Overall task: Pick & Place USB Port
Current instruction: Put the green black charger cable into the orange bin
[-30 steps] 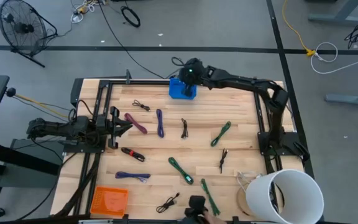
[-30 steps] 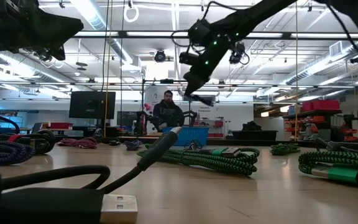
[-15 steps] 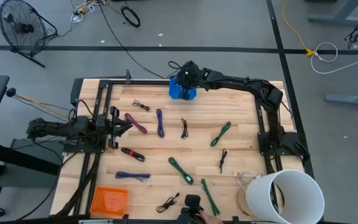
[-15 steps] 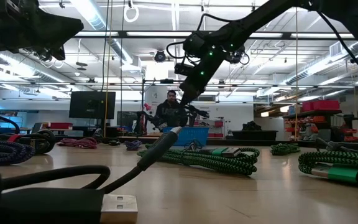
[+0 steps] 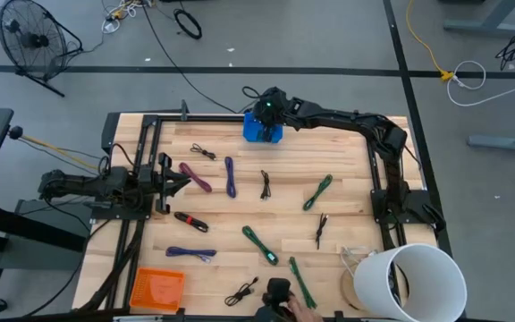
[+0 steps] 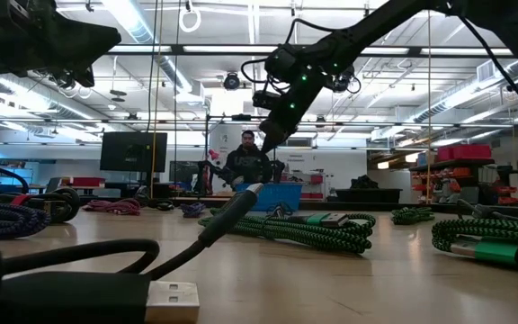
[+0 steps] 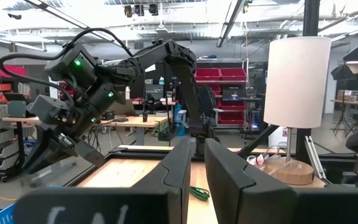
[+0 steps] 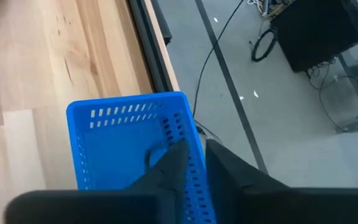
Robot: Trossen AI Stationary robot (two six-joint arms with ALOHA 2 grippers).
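Right gripper (image 5: 267, 111): you have it hanging above the blue basket (image 5: 262, 130) at the far edge of the tabletop (image 5: 347, 170), arm stretched out from the right side.
Right jaws: in your right wrist view they stand a narrow gap apart, with nothing between them that you can see.
Blue basket: it sits on the wood just beside the black frame rail; the right wrist view looks down into it, and a blurred bluish shape lies inside that you cannot identify.
Left gripper (image 5: 181, 181): it waits raised at the left side of the tabletop, pointing inward.
Left jaws: your left wrist view shows a slim gap between them, holding nothing.
USB cables: they lie scattered and well apart, several purple ones (image 5: 230, 176), several green ones and several black ones (image 5: 265, 184).
Orange tray (image 5: 157, 288): at the near left corner.
White lampshade (image 5: 409, 279): at the near right corner.
Person (image 6: 247, 162): seated in the room beyond the tabletop, seen in the low view.
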